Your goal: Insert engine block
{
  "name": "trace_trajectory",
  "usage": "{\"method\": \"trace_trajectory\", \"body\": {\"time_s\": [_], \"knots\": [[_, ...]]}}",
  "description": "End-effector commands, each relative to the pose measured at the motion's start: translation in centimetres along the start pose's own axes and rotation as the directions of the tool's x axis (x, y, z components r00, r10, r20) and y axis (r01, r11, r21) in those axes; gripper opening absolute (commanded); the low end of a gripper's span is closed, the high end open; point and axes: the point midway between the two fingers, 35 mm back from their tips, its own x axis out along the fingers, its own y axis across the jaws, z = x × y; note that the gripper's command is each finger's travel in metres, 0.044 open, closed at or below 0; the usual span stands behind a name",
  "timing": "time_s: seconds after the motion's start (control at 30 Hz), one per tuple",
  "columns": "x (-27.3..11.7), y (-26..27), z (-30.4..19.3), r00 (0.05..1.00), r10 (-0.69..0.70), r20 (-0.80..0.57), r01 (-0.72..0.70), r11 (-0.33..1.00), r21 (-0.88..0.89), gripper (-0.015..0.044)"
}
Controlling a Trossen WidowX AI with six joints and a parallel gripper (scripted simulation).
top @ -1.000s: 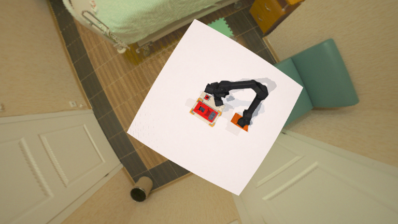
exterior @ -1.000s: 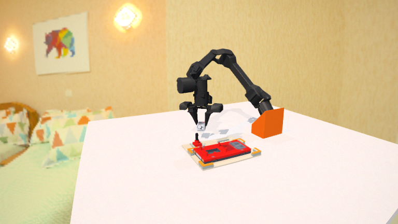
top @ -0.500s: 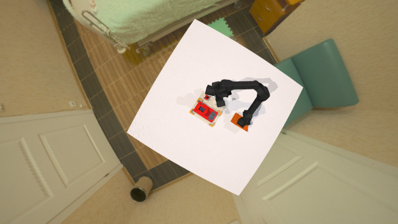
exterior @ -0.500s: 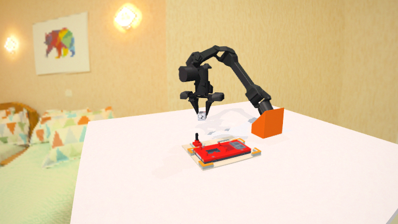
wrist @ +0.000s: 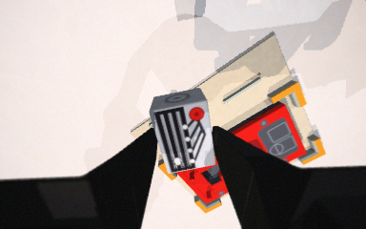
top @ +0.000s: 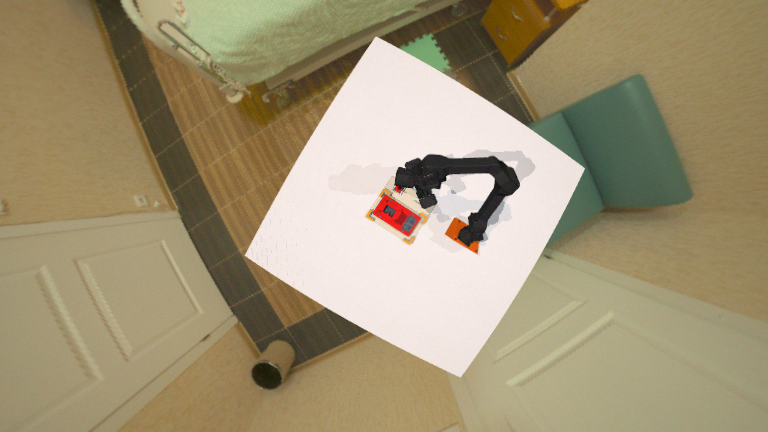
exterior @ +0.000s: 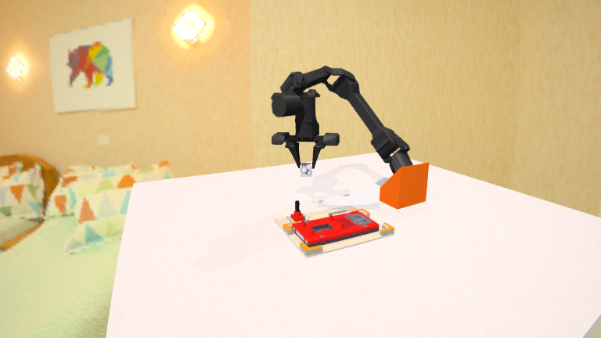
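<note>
The engine block (exterior: 306,170) (wrist: 185,134) is a small grey block with a striped top and a red round cap. My gripper (exterior: 306,167) (wrist: 184,133) is shut on it and holds it high above the board, clear of everything. The red car body (top: 389,220) (exterior: 350,229) (wrist: 254,131) lies flat on the beige board. Its dark opening (top: 389,210) (exterior: 321,228) is empty; in the wrist view it is partly hidden by the block and a finger. The rib inside the opening cannot be made out clearly.
The beige board (exterior: 345,240) (wrist: 248,81) carries orange-topped corner holders around the car body. A red piece with an upright black stem (exterior: 297,206) stands at the board's back left corner. An orange block (top: 454,228) (exterior: 409,185) stands at the arm's base.
</note>
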Motion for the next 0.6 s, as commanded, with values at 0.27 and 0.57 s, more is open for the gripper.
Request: {"method": "trace_trajectory", "body": {"time_s": [0.27,0.57], "knots": [[1.0,-0.6,-3.2,1.0,-0.003,-0.01,-0.001,0.923,-0.385,0.0],[1.9,-1.3,-5.5,1.0,-0.002,-0.01,-0.005,0.761,-0.649,0.0]]}}
